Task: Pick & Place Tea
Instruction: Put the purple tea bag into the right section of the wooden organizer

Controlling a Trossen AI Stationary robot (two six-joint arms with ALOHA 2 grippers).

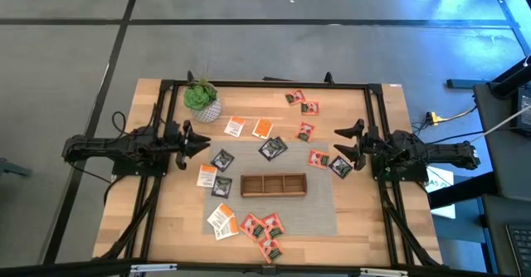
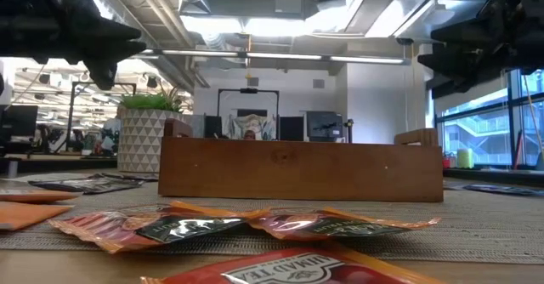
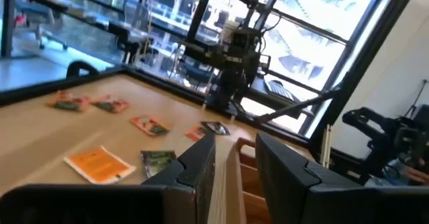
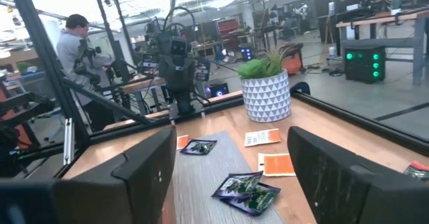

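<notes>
Several tea sachets lie flat about the table: white-and-orange ones [image 1: 236,127], red ones [image 1: 309,108] and dark ones [image 1: 273,148], plus a red cluster [image 1: 264,227] by the near edge. In the low view, sachets [image 2: 195,226] lie in front of the wooden three-compartment tray [image 2: 302,169]. The tray [image 1: 274,184] stands on a grey mat [image 1: 323,211] in mid-table. My left gripper [image 1: 203,142] hangs level at the left side, open with nothing between its fingers [image 3: 234,140]. My right gripper [image 1: 338,142] hangs level at the right side, wide open and holding nothing [image 4: 231,143].
A small green plant in a white patterned pot [image 1: 202,99] stands at the far left of the table. A black frame [image 1: 265,84] runs along the table's far edge and sides. A person [image 4: 70,46] stands in the room beyond the left arm.
</notes>
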